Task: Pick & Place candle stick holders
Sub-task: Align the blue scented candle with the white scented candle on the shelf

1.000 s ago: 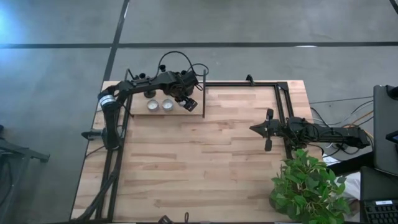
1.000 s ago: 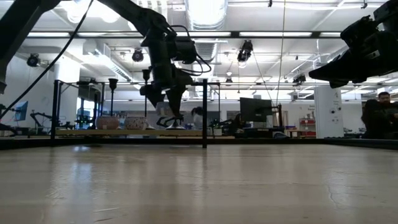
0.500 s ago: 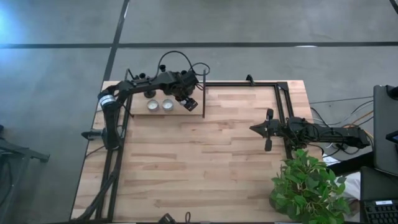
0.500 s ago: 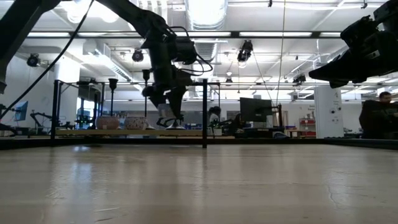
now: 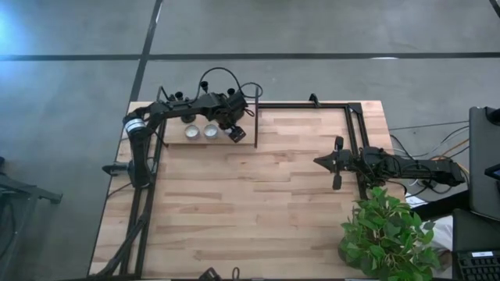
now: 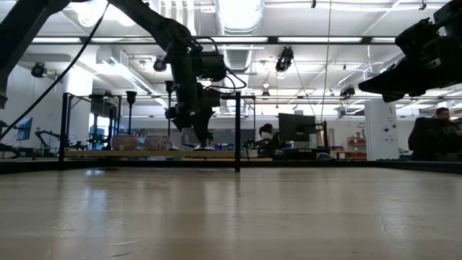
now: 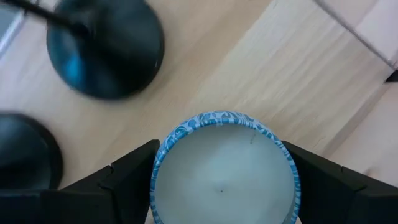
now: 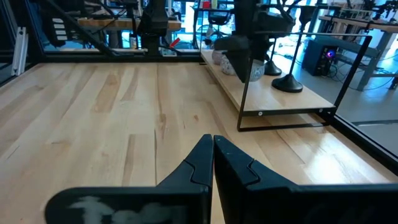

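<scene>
A: Left gripper (image 7: pixel 221 186)?
B: Jaws wide around one blue-patterned tealight (image 7: pixel 224 171), far-left shelf (image 5: pixel 250 134). Two candle stick holders (image 7: pixel 106 50) just beside, two more tealights (image 5: pixel 200 132) left.
A: Right gripper (image 8: pixel 212 152)?
B: Closed, empty, right edge.

text: none legible | labels/brands: none | numbers/signs: none | checked: high, low, both wrist views

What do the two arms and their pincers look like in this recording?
Both arms are dark, slim and jointed. The left arm has a pale band at its elbow and looping black cables near the wrist. The left pincer and right pincer have matte black, wedge-shaped fingers.
</scene>
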Robot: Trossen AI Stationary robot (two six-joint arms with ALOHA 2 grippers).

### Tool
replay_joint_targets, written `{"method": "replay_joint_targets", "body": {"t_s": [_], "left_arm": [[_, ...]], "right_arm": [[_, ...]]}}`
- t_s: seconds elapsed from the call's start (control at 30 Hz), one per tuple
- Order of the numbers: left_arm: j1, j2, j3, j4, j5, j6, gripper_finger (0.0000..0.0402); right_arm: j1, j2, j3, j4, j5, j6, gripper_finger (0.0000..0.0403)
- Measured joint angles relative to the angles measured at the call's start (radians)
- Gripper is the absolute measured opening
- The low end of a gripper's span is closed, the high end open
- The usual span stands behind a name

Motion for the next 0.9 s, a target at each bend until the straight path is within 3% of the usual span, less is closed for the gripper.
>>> {"method": "replay_joint_targets", "body": {"t_s": [0.9], "left_arm": [[0.000, -0.001, -0.075, 0.077, 0.051, 0.179, 0.0304]], "right_arm": [[0.000, 0.000, 0.000, 0.000, 0.000, 0.000, 0.0008]]}}
